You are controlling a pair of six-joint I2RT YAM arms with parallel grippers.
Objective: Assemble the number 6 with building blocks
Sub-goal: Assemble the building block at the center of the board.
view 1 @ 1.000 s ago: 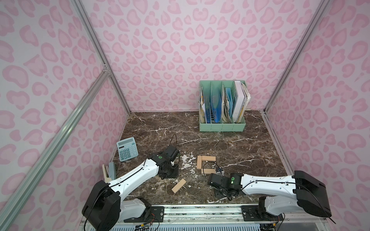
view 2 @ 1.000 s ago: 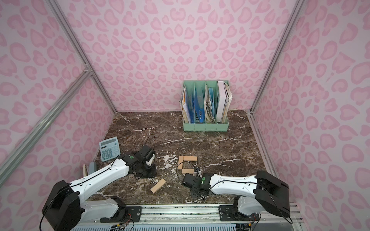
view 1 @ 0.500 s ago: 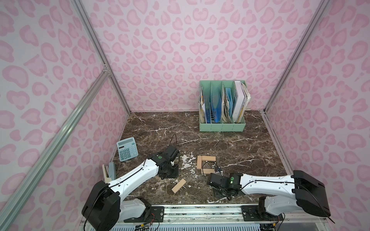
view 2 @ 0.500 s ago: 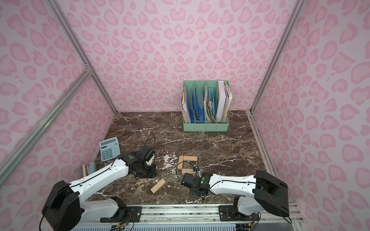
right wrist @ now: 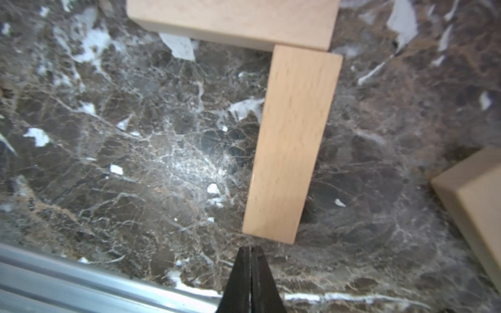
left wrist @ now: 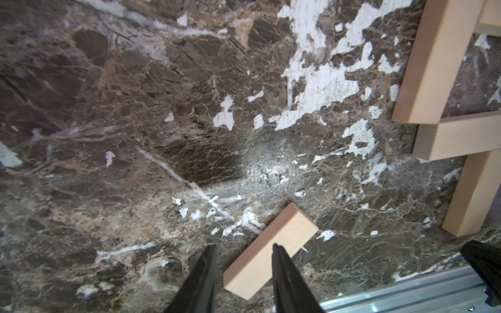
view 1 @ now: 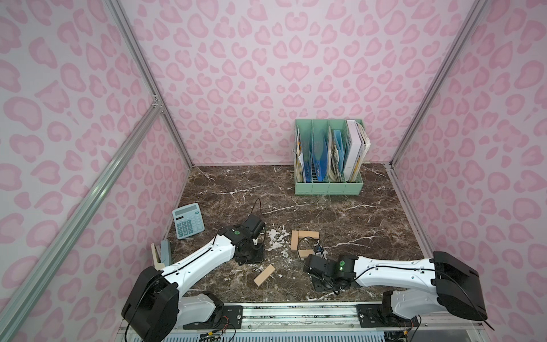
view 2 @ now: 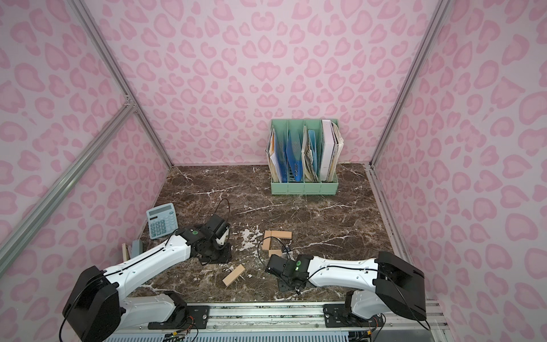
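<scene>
Three building blocks, a top one (view 1: 308,234), a left one (view 1: 294,240) and a partly hidden middle one (view 1: 306,253), lie joined as part of the number 6. The left wrist view shows a fourth (left wrist: 477,192) hanging below the middle block (left wrist: 458,138). A loose block (view 1: 264,275) lies slanted near the front. My left gripper (left wrist: 244,246) hovers over the loose block (left wrist: 271,252), open and holding nothing. My right gripper (right wrist: 250,248) is shut and empty, its tip at the near end of a laid block (right wrist: 287,146).
A blue calculator (view 1: 188,220) and a stapler (view 1: 162,254) sit by the left wall. A green file rack (view 1: 328,165) with papers stands at the back right. A metal rail (right wrist: 81,281) runs along the table's front edge.
The right arm has edged slightly leftward. The blocks and the left arm have not visibly moved.
</scene>
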